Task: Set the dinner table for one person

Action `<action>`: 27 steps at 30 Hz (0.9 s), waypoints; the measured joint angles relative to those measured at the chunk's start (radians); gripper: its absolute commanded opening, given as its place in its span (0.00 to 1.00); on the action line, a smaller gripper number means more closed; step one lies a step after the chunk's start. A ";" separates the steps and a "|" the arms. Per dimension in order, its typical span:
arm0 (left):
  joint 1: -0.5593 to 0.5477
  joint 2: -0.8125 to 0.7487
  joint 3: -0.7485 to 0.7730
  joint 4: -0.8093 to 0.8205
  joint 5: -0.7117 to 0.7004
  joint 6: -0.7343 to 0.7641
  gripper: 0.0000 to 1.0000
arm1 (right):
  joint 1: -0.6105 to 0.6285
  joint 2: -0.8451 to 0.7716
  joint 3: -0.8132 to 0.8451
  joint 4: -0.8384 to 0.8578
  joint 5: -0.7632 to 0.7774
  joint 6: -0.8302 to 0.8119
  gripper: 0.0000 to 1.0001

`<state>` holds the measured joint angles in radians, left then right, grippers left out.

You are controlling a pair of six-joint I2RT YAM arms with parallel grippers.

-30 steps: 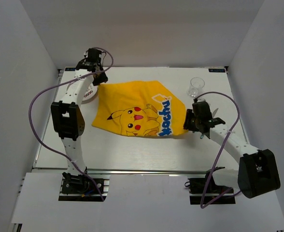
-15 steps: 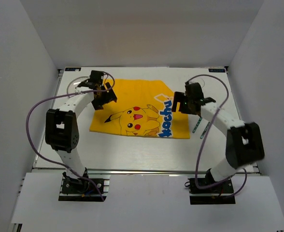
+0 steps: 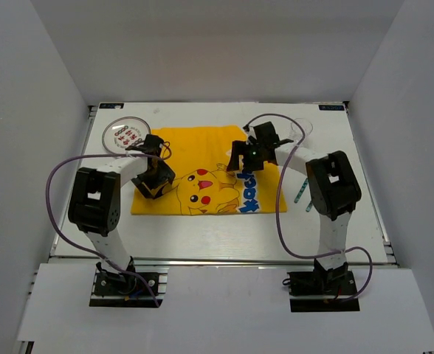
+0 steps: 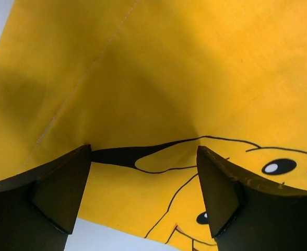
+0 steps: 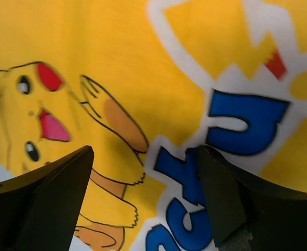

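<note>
The white dinner table (image 3: pixel 209 236) carries a yellow Pikachu cloth (image 3: pixel 202 151), spread flat at its middle. My left gripper (image 3: pixel 155 181) is open, low over the cloth's left part, and the left wrist view shows the cloth (image 4: pixel 158 78) between its black fingers (image 4: pixel 59 193). My right gripper (image 3: pixel 243 157) is open over the cloth's right part, above the blue lettering (image 5: pixel 237 125). Neither gripper holds anything. A patterned plate (image 3: pixel 125 135) lies at the far left. A clear glass (image 3: pixel 303 128) stands at the far right, partly behind the right arm.
Thin cutlery pieces (image 3: pixel 302 193) lie on the table right of the cloth. Purple cables loop from both arms over the table. White walls close in the left, right and back. A metal rail (image 3: pixel 217 259) runs along the front edge.
Both grippers have moved from the cloth's edges to over its left and right parts. The cloth now lies flatter and squarer, and the plate at the far left is uncovered.
</note>
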<state>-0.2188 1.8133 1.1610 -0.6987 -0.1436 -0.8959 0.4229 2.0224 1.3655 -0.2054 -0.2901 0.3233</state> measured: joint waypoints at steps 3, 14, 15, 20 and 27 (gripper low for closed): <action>0.000 -0.036 -0.050 -0.013 -0.039 -0.023 0.93 | 0.042 -0.050 -0.099 0.075 -0.097 -0.003 0.89; 0.001 -0.050 -0.056 -0.020 -0.010 0.042 0.94 | 0.053 -0.604 -0.438 0.018 0.180 0.025 0.89; 0.001 -0.050 -0.056 -0.022 -0.002 0.044 0.94 | 0.052 -0.640 -0.442 0.010 0.197 0.026 0.89; -0.002 -0.051 -0.058 -0.026 0.021 0.049 0.94 | 0.060 -0.643 -0.474 -0.021 0.197 0.050 0.89; -0.032 0.026 0.031 -0.067 0.028 0.048 0.94 | 0.076 -0.452 -0.517 -0.054 0.193 0.108 0.89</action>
<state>-0.2508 1.8397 1.1923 -0.7654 -0.1158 -0.8478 0.4992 1.5707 0.8482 -0.2592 -0.0967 0.4313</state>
